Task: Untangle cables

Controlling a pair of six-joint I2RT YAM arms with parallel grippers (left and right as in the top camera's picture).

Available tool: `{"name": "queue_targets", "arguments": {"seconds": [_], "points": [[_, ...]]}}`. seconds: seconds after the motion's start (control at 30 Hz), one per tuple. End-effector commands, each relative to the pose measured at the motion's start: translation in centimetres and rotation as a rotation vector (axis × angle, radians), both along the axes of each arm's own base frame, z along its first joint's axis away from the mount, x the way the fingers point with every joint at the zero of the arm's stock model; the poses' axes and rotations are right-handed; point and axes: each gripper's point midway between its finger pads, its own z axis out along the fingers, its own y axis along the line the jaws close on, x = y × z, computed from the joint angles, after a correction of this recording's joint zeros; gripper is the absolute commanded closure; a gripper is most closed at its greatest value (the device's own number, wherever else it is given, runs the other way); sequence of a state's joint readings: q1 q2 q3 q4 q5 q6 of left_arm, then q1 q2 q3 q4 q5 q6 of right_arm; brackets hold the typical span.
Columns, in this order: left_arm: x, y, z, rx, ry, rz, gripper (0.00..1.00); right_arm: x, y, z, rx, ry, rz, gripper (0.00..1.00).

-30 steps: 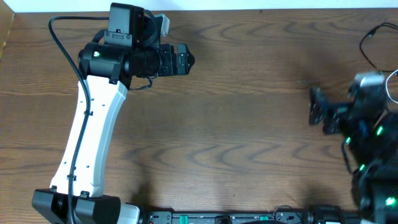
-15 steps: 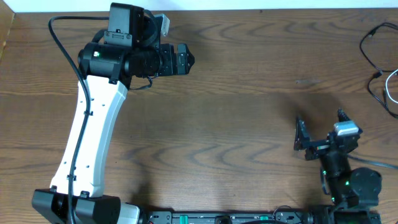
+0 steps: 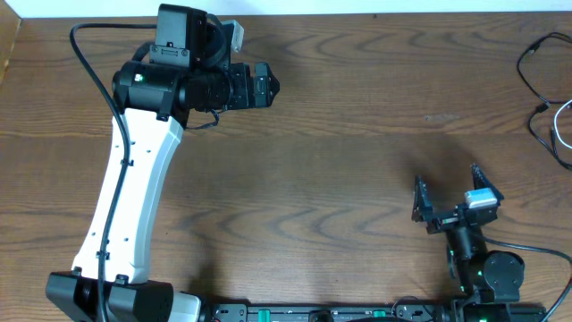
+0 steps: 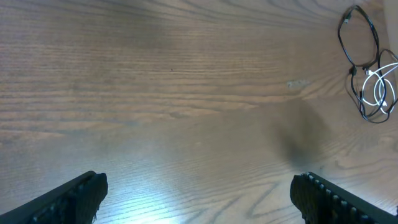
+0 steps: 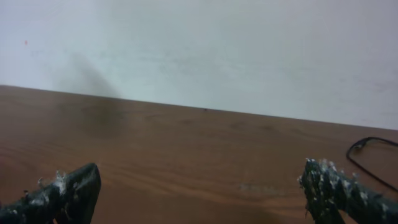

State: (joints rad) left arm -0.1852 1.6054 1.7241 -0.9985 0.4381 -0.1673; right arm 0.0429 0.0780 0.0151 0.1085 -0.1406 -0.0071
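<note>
The cables lie tangled at the table's far right edge: a black cable looping over a white cable. The left wrist view shows them at its upper right, the black loop above the white coils. A bit of black cable shows at the right of the right wrist view. My left gripper hovers open at the back left, far from them, nothing between its fingers. My right gripper stands open near the front right, short of the cables and holding nothing.
The left arm's white link slants across the left side of the brown wooden table. A thick black arm wire arcs beside it. A pale wall rises behind the table's far edge.
My right arm has drawn back from the right side toward the front edge, uncovering the cables there. Its jaws stay open. The left arm has not moved.
</note>
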Motion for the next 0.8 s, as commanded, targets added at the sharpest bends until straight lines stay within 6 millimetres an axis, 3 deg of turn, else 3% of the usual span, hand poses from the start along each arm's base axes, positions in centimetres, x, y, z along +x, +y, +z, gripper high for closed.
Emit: {"name": "queue_targets", "arguments": {"seconds": [0.0,0.07,0.17,0.77], "points": [[-0.2,0.4,0.2,0.012,-0.009,0.003,0.01,-0.2,0.0,0.0,0.015,-0.008,-0.005,0.01],[-0.2,0.4,0.2,0.012,-0.009,0.003,0.01,-0.3,-0.1,-0.7,0.014,0.017,-0.007,0.01],[-0.2,0.4,0.2,0.012,-0.009,0.003,0.01,-0.4,-0.1,-3.3,0.010,0.123,-0.010,0.01],[-0.2,0.4,0.2,0.012,-0.009,0.003,0.01,-0.4,-0.1,-3.1,0.012,0.117,-0.008,0.01]]}}
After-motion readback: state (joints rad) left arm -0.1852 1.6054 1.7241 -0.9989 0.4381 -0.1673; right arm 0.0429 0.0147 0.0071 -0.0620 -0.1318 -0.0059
